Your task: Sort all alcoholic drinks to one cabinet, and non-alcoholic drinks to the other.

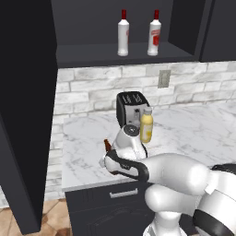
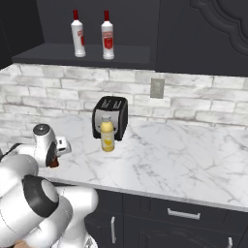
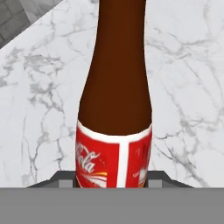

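My gripper [image 3: 113,183] is shut on the small dark brown bottle [image 3: 116,100], at its red label. That bottle [image 1: 107,145] is near the counter's front left corner, mostly hidden behind my hand [image 2: 53,162]. The fat yellow juice bottle [image 1: 146,125] [image 2: 107,135] stands upright in front of the toaster. Two tall white bottles with red caps [image 1: 122,34] [image 1: 155,34] stand side by side on the shelf [image 1: 92,54] of the open upper cabinet; the right base view shows them too [image 2: 78,35] [image 2: 107,36]. A second dark cabinet [image 2: 203,34] to the right is closed.
A black and silver toaster [image 1: 130,108] [image 2: 110,115] stands against the brick backsplash. The marble counter [image 2: 174,160] stretches to the right. The open cabinet's dark door [image 1: 23,101] hangs at the left. A wall outlet [image 2: 157,88] sits above the counter. Drawer units [image 2: 184,213] lie below.
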